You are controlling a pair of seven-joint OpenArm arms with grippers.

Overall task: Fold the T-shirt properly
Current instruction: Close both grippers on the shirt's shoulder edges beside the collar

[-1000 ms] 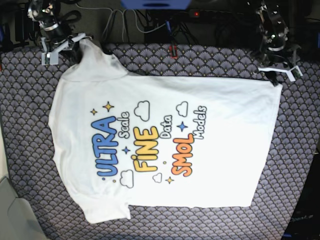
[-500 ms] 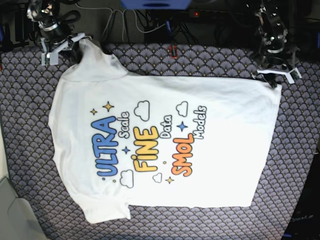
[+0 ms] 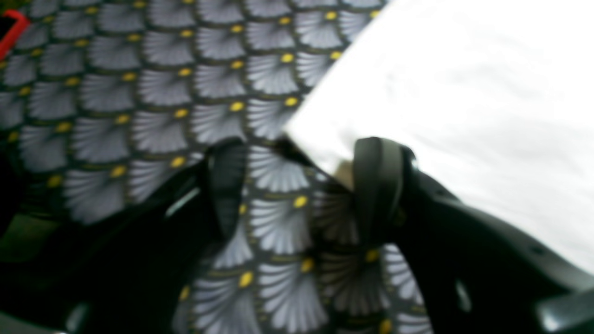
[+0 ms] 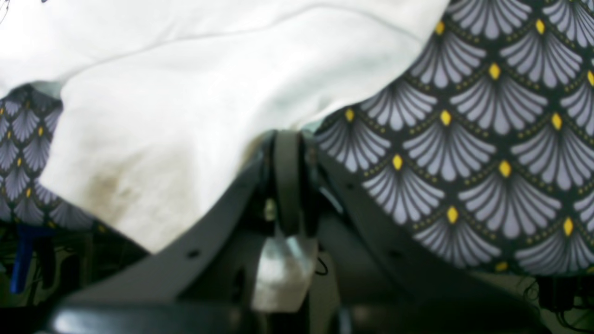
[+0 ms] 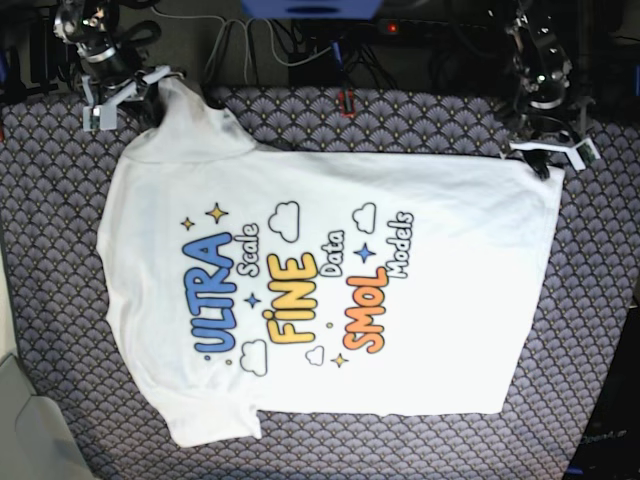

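The T-shirt [image 5: 330, 290] lies flat and print side up on the fan-patterned cloth [image 5: 60, 230], its hem towards the right. At the top left, my right gripper [image 5: 150, 88] is shut on the upper sleeve. The right wrist view shows its closed pads [image 4: 287, 181] with white T-shirt [image 4: 185, 106] fabric running into them. My left gripper [image 5: 552, 152] stands open at the hem's top right corner. In the left wrist view the left gripper [image 3: 301, 185] straddles that corner of the T-shirt [image 3: 464, 93], with one finger [image 3: 378, 185] over the edge and the other finger [image 3: 227, 185] on bare cloth.
Cables and dark equipment [image 5: 300, 50] run along the far edge, with a small red item [image 5: 345, 100] there. A grey surface [image 5: 20, 420] sits at the lower left. Patterned cloth [image 5: 590, 300] borders the shirt on all sides.
My left gripper has shifted slightly left, closer over the hem corner. The right gripper and the shirt have stayed in place.
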